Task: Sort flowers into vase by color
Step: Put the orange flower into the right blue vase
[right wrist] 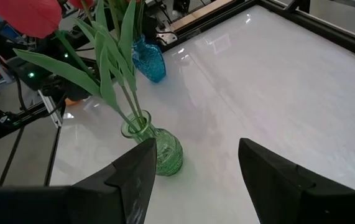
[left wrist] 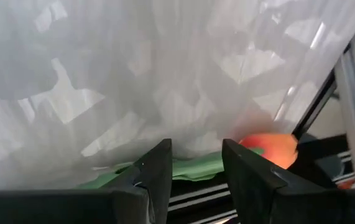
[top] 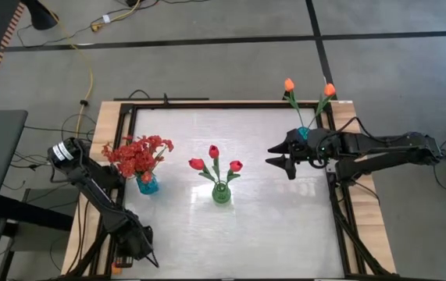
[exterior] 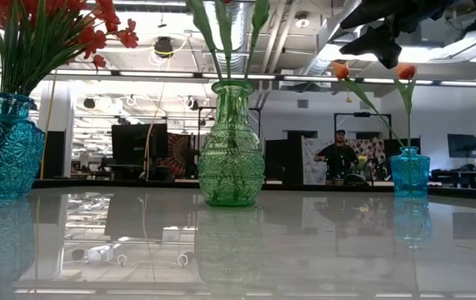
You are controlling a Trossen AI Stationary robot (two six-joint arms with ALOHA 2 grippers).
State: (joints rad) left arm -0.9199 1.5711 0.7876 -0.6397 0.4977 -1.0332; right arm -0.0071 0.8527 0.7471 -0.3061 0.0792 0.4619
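Three vases stand on the white table. A blue vase (top: 147,185) at the left holds bushy red flowers (top: 137,154). A green vase (top: 221,193) in the middle holds red tulips (top: 214,161). A blue vase (top: 304,133) at the far right holds two orange tulips (top: 289,84). My left gripper (top: 140,251) is low at the near left corner, open. An orange tulip (left wrist: 272,149) lies just beyond its fingertips (left wrist: 196,149), its green leaves (left wrist: 193,168) running crosswise behind both fingers. My right gripper (top: 279,154) hangs open, high over the table's right side, with nothing between its fingers.
A dark metal frame (top: 336,203) borders the table on all sides; its rails (left wrist: 314,109) run close by my left gripper. Bare tabletop lies between the vases and toward the near edge. A person (exterior: 338,154) stands in the room far behind the table.
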